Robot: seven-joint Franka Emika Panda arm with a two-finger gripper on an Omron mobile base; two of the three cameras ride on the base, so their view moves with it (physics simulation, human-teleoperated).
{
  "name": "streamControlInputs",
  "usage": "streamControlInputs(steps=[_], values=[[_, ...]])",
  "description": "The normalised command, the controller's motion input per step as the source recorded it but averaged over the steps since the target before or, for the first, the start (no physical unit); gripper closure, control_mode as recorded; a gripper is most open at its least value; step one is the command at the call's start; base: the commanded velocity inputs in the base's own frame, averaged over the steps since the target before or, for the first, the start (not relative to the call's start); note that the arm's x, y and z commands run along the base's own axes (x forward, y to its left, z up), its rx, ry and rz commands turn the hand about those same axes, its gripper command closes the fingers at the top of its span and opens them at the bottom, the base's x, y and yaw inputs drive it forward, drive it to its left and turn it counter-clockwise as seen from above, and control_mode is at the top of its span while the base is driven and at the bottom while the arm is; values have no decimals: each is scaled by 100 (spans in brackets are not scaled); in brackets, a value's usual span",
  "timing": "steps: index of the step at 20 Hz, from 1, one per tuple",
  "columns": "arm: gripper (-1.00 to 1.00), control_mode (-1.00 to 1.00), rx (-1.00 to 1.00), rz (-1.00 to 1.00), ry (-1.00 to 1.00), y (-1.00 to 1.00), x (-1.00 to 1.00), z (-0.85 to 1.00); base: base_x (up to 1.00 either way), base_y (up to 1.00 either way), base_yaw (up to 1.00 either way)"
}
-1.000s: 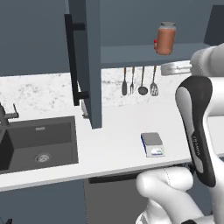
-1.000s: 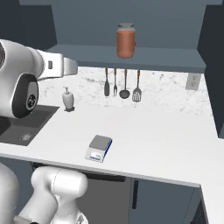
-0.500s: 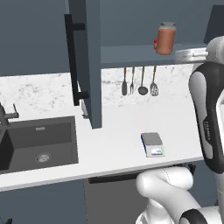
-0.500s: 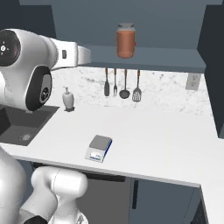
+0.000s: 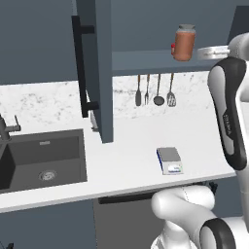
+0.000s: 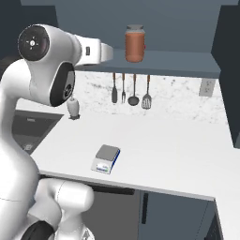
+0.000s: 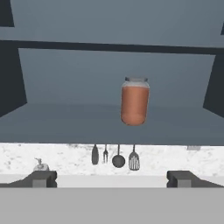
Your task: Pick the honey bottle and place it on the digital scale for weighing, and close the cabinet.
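Note:
The honey bottle [image 5: 185, 43] [image 6: 134, 43], a reddish-brown jar with a grey lid, stands upright on the bottom shelf of the open cabinet [image 5: 146, 61]. In the hand view the honey bottle [image 7: 134, 101] is straight ahead, some way beyond my gripper [image 7: 111, 179]. The gripper is open, its fingertips [image 7: 41, 178] spread wide with nothing between them. The cabinet's left door [image 5: 95, 68] swings out over the counter, and its right door [image 6: 229, 70] is open too. The digital scale [image 5: 169, 160] [image 6: 107, 158] lies bare near the counter's front edge.
Several utensils [image 5: 158, 90] [image 6: 131, 89] hang on the wall under the shelf. A white soap dispenser [image 6: 72, 107] stands at the back left of the counter. A dark sink [image 5: 41, 158] with a faucet [image 5: 7, 129] is left of the open door.
My arm has risen; the hand now sits at shelf height facing the honey bottle. The bottle, scale and doors have not moved.

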Motion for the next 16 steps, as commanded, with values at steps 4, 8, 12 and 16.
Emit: streamControlInputs(steps=[4,8,12,16], values=[[-100,-100,0,0,-24,-32,31,8,0,0,0],[-100,-100,0,0,-14,-30,33,0,0,0,0],[-100,-100,0,0,1,-26,38,0,0,0,0],[-100,-100,0,-2,1,-21,46,0,0,0,0]])
